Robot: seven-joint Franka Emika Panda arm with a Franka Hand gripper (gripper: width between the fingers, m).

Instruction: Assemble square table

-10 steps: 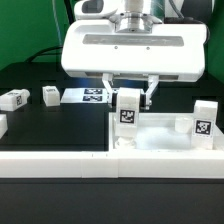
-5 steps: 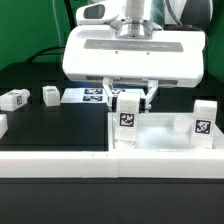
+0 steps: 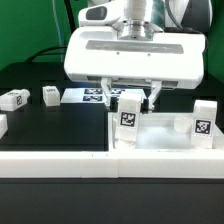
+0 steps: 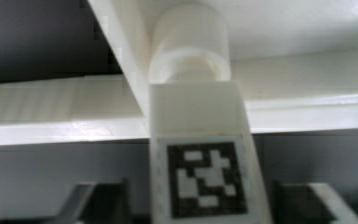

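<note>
The gripper [image 3: 131, 97] straddles the upright leg [image 3: 129, 117], fingers apart (seemingly clear of it); marker board [image 3: 90, 96] lies just behind.

Claw [image 3: 131, 101] pointing down, jaws spread apart.

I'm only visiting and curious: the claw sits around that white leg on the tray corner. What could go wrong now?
The gripper stands open around the upright leg at a corner of the white tray. If the leg isn't seated firmly, a finger brushing it while rising could tip it. A sideways swing might hit the other standing leg.
</note>
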